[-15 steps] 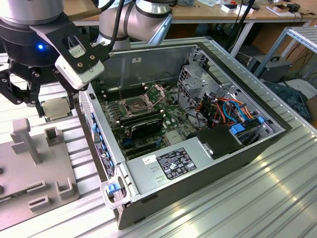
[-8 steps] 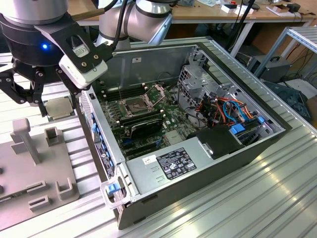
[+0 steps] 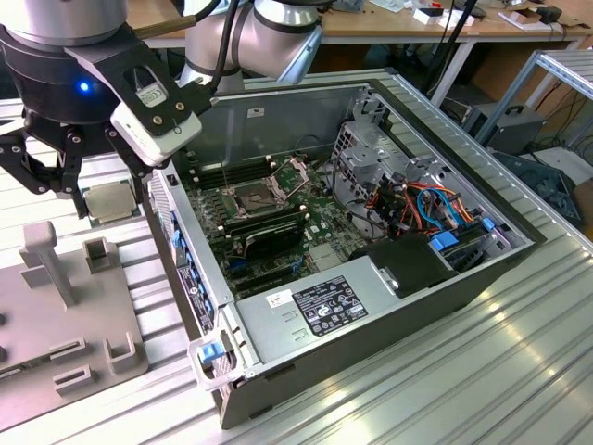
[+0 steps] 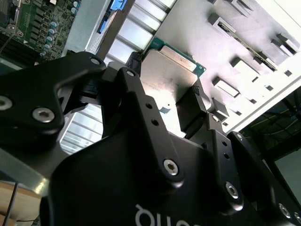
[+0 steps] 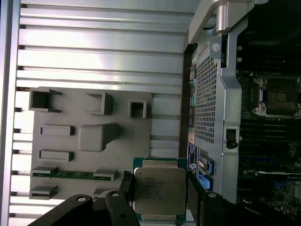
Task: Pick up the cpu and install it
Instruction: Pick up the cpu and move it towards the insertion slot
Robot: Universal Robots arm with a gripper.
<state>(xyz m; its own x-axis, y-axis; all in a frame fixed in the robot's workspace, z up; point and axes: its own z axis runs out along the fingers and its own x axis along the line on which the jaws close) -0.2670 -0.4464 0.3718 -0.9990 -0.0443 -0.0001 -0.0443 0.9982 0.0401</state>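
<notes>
Gripper [image 5: 159,186] clamped on the cpu [image 5: 159,194], beside the open computer case [image 3: 371,306].
Its fingers [image 5: 194,190] press two opposite cpu edges above the grey fixture plate [image 5: 122,155]; the cpu is lifted well clear.

The exterior view looks down obliquely, fairly close, into the open computer case [image 3: 389,338] on the worktop [image 3: 500,389]. Both wrist views peer past the end effector [image 5: 159,187] at the cpu [image 5: 159,197], seemingly from opposite sides.

arm [image 3: 278,32] silver-grey | jaws black — silver screws [image 4: 170,165] | blue light [image 3: 84,88]
</notes>
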